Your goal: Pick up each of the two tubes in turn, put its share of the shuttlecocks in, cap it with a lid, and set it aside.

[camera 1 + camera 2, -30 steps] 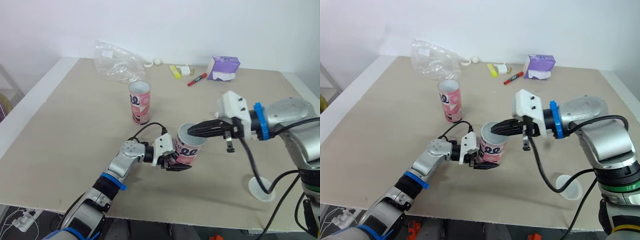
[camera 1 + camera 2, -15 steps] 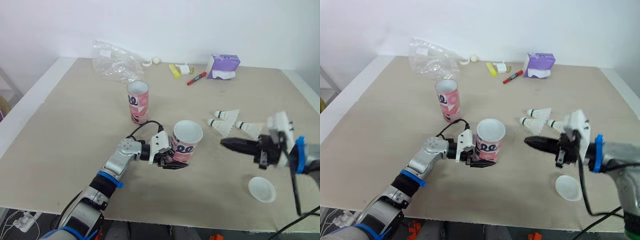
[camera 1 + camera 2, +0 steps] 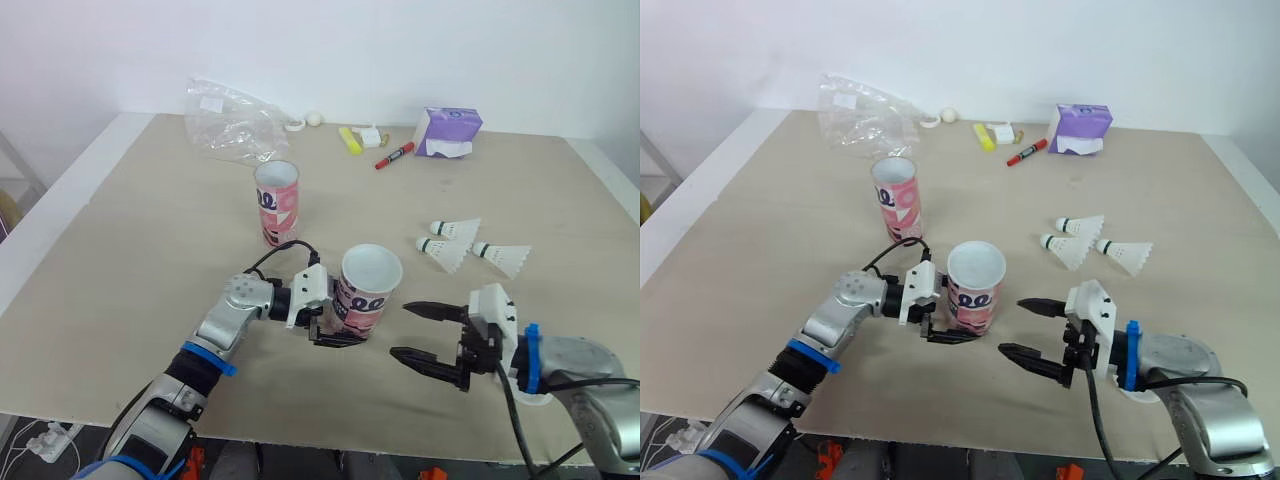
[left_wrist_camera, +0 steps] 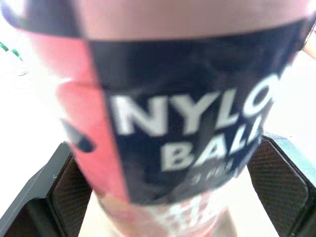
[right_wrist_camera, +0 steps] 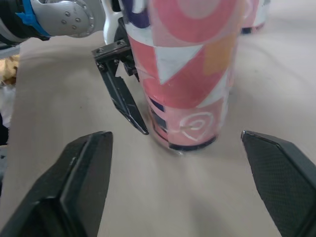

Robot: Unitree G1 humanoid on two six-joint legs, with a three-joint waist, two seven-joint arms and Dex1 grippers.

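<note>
Since the frame half a second back, the right gripper (image 3: 400,330) has come in toward the table's front edge and its fingers, then together, now stand wide apart. The tube has not shifted.

Nearer tube (image 3: 367,295): near the middle of the front edge, about upright, mouth open, white inside. Wall is pink with white and orange patches and a black band lettered "NYLON BALL" in white. Its base rests on the table (image 3: 150,230).

Left gripper (image 3: 345,332): open around the tube's lower part, one black finger down each side.

The right gripper sits just beside the tube, apart from it, tips pointing at it.

Three shuttlecocks (image 3: 455,230) (image 3: 442,250) (image 3: 503,258) lie close together toward the right edge. Lid (image 3: 538,398) is at the front edge, mostly covered by the right wrist.

Spare tube (image 3: 279,204) stands upright behind the nearer one. Along the back edge lie a plastic bag (image 3: 228,120), yellow highlighter (image 3: 350,142), red marker (image 3: 394,157) and purple tissue box (image 3: 448,134).
</note>
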